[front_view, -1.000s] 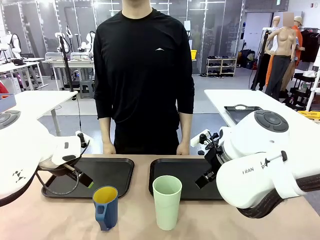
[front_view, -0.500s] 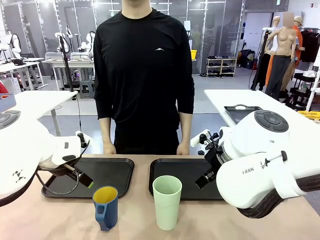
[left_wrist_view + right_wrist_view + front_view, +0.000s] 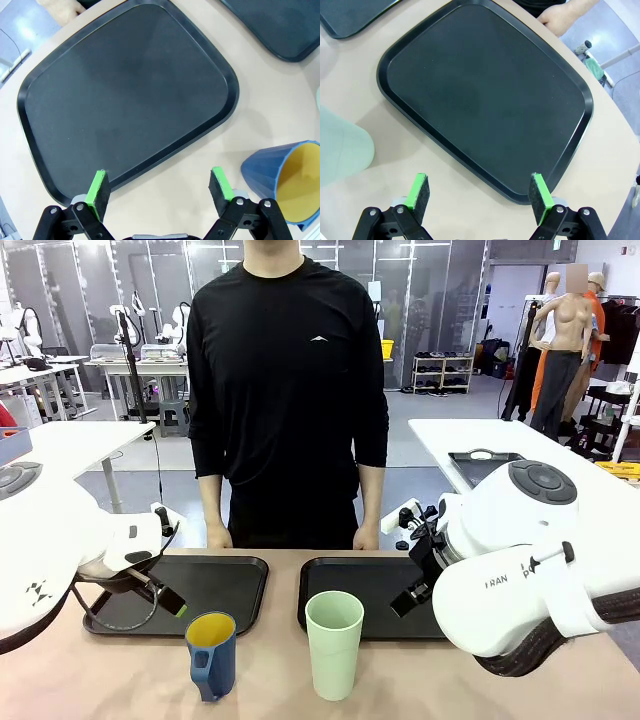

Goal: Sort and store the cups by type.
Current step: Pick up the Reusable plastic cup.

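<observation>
the dark blue mug [image 3: 210, 655] with the yellow inside stands upright on the desk [image 3: 100, 685], just on the robot's side of the left tray [image 3: 215, 580]. the tall mint-green tumbler [image 3: 333, 643] stands beside it, before the right tray [image 3: 375, 575]. the left pincer [image 3: 159, 182] hangs wide apart and empty over the left tray's edge. the right pincer [image 3: 479, 187] is also wide and empty, over the right tray.

The right gripper [image 3: 478, 189] hangs over the beige tabletop [image 3: 615, 165] with its two green-padded fingers spread wide and nothing between them. Just ahead of the fingertips lies a black rectangular plastic tray [image 3: 485, 100] with rounded corners, bare. Left of the gripper stands a pale mint-green plastic tumbler [image 3: 340, 150], blurred. Beyond, far left, a second black tray [image 3: 350, 20] shows a corner; far right, a person's hand [image 3: 565, 17] rests at the tabletop's edge.
</observation>
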### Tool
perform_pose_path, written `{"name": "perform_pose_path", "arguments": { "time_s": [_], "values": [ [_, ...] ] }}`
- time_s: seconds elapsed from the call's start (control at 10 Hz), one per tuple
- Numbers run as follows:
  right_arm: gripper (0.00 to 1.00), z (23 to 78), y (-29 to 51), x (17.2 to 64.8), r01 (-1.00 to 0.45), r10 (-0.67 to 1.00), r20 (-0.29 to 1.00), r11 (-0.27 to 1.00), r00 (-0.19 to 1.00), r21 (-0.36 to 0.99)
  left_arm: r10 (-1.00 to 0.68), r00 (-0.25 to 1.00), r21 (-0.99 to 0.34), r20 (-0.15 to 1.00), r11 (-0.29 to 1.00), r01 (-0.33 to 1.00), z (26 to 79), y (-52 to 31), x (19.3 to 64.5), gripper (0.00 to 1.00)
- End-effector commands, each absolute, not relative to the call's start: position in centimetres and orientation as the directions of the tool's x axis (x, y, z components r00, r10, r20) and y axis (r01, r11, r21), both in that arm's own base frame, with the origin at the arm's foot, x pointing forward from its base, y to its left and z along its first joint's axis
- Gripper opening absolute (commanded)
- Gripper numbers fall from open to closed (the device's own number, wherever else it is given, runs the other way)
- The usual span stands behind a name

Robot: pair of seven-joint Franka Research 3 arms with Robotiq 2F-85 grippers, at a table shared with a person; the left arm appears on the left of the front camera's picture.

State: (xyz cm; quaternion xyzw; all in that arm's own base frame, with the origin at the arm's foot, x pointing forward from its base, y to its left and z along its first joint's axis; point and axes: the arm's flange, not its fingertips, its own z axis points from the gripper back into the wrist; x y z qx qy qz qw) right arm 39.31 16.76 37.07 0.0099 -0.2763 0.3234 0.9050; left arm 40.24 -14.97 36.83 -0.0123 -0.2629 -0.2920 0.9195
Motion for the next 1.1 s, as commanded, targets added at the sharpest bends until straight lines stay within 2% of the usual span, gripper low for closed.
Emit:
{"name": "perform_pose_path", "arguments": {
  "time_s": [0.0,0.2,0.5,1.0],
  "values": [
    [1.0,38.1,17.7,39.9,-0.592,0.595,0.495,0.784,0.633,-0.186,-0.518,0.674,0.12,0.527,0.83,0.545,37.2,-15.5,41.4,1.0],
    [1.0,42.9,19.3,38.9,-0.609,0.645,0.513,0.747,0.566,-0.268,-0.534,0.646,0.17,0.545,0.825,0.539,41.3,-16.2,41.2,1.0],
    [1.0,48.6,21.8,35.2,-0.573,0.695,0.531,0.711,0.485,-0.407,-0.55,0.565,0.217,0.615,0.807,0.55,46.5,-16.3,38.4,1.0],
    [1.0,49.4,21.9,33.7,-0.554,0.713,0.533,0.696,0.456,-0.456,-0.587,0.53,0.247,0.612,0.779,0.576,47.5,-16.9,37.2,1.0]
  ]
}}
